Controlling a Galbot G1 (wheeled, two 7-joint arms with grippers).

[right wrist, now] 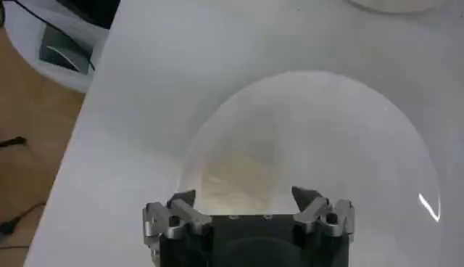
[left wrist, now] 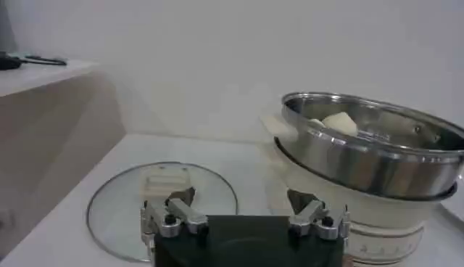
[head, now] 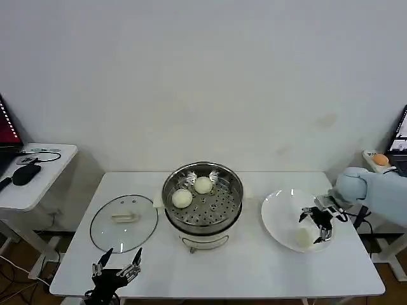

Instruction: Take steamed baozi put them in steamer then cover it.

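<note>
White table (head: 254, 267) | right pincer (head: 320, 226) open over half-hidden baozi (head: 303, 237) | left pincer (head: 117, 267) open

A: The steamer (head: 203, 198) is polished metal, mirror-bright on the wall, with a perforated metal tray and a glossy white plastic base.

B: And the cover (head: 123, 222)?

A: Clear, shiny glass with a metal rim and a cream handle that looks like plastic. The baozi (head: 182, 198) are smooth, matt and dough-like.

B: The plate (head: 280, 210)?

A: Glossy white, catching highlights. The worktop (head: 254, 267) is smooth matt white. The right gripper (head: 320, 223) has bare metal links on a black body.
</note>
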